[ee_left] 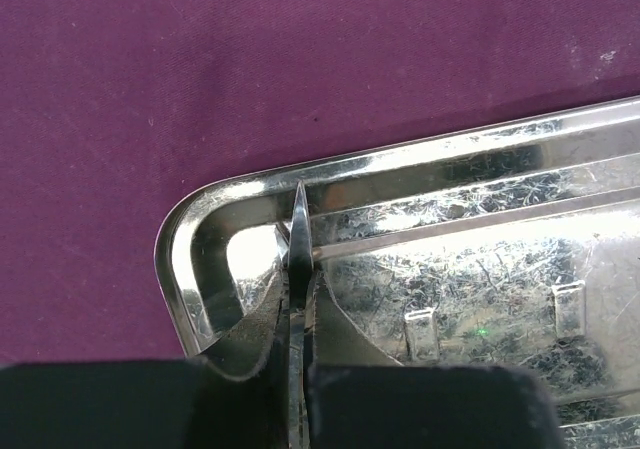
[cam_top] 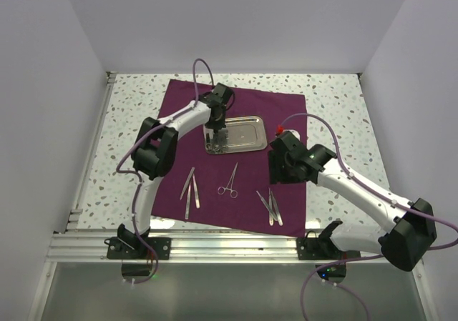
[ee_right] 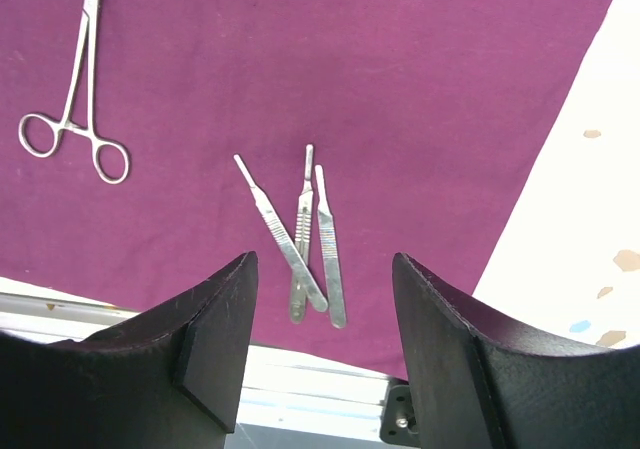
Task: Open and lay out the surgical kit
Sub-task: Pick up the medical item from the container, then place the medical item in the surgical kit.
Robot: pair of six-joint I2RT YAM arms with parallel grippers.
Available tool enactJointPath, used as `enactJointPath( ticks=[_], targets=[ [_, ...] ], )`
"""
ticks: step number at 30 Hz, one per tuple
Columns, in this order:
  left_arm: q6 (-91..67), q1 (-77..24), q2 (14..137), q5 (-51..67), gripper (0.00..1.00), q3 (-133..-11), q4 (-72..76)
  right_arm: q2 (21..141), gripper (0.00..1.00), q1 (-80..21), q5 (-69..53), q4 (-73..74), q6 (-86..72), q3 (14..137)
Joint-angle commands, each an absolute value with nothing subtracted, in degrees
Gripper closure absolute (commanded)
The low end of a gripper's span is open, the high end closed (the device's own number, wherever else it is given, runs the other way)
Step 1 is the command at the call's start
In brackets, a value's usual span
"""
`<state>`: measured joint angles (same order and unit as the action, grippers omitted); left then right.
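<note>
We judged ourselves mid-task: the left end effector pinched a slim pointed instrument over a corner of the steel tray, on the spread purple cloth. Next (gently) it needed releasing in the tray. The right end effector gaped empty.

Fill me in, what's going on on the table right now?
The maroon cloth is spread flat with the steel tray on it. The left hand is shut on a thin pointed instrument at a corner of the tray. The right hand is open above three slim handles near the cloth's near-right edge. Ring-handled forceps and tweezers lie on the cloth between the arms.
</note>
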<state>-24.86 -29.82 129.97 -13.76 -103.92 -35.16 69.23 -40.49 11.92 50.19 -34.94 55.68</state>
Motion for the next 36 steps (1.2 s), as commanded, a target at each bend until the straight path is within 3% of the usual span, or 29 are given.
enactJointPath(
  ticks=[1,13,18,31,34,36],
  targets=[
    [-26.1,-30.32,131.57,-15.03,1.0,-105.29,-37.35,67.94,0.41,-40.69,13.53,51.77,-33.4,58.18],
    [-28.12,-30.32,124.28,-13.8,1.0,-115.65,-44.46,72.59,0.38,-40.69,14.68,49.75,-31.73,62.22],
    [-32.15,-30.76,118.15,-11.61,1.0,-114.09,-46.58,73.48,0.38,-40.69,16.17,49.48,-31.38,63.45],
    [-45.08,-43.85,93.0,-6.24,1.0,-72.02,-36.93,78.04,0.28,-36.04,21.88,46.85,-30.76,70.31],
    [-46.4,-45.79,91.14,-6.51,0.91,-66.64,-33.15,80.84,0.27,-34.98,21.71,45.62,-30.24,72.42],
    [-46.41,-45.88,91.14,-6.42,0.74,-64.7,-30.51,83.48,0.27,-34.81,21.45,45.35,-30.15,74.96]
  ],
)
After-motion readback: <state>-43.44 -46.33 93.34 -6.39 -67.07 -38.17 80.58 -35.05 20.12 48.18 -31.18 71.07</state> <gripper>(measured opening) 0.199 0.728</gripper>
